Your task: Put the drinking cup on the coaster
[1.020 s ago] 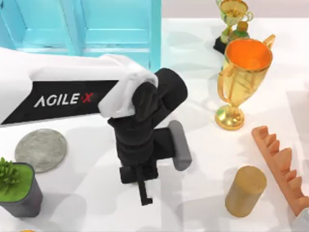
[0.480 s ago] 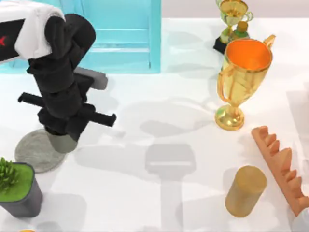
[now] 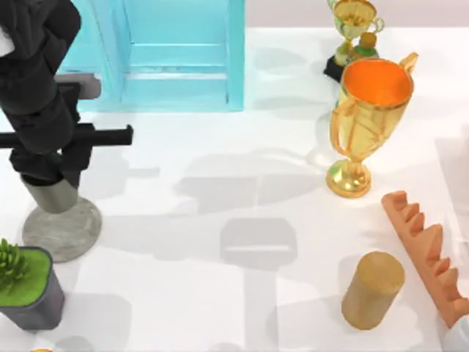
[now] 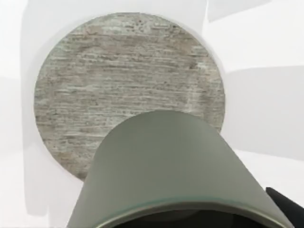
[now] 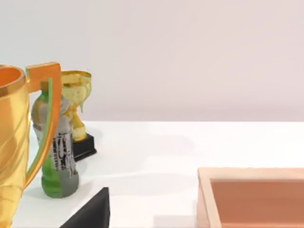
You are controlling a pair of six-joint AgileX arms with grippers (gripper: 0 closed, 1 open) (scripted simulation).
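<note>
Left claw (image 3: 45, 183): at the counter's left side, closed on the drinking cup (image 3: 51, 193), which hangs upright beneath it, mouth toward the wrist.
Drinking cup, position: over the far part of the coaster (image 3: 62, 229); the left wrist view puts the cup's base (image 4: 166, 156) off-centre on the stone disc (image 4: 118, 76), which spreads well beyond it. Whether the base touches the disc cannot be told.
Step in hand: lowering and setting down, by the look of it.
Doing it well: bring the cup toward the disc's middle, keep it plumb, descend slowly, and part the fingers only once the base sits flat.
Edges: the disc is wider than the cup, yet the base lies near one rim, so a little drift could leave it overhanging.
Open room: bare white counter (image 3: 220, 293) to the right; the potted plant (image 3: 23, 282) stands just beside the coaster's near side, the blue cabinet (image 3: 168, 51) behind the arm.
Right arm: parked at the right, beside the golden trophy (image 3: 366, 117); its claw's state cannot be told.
</note>
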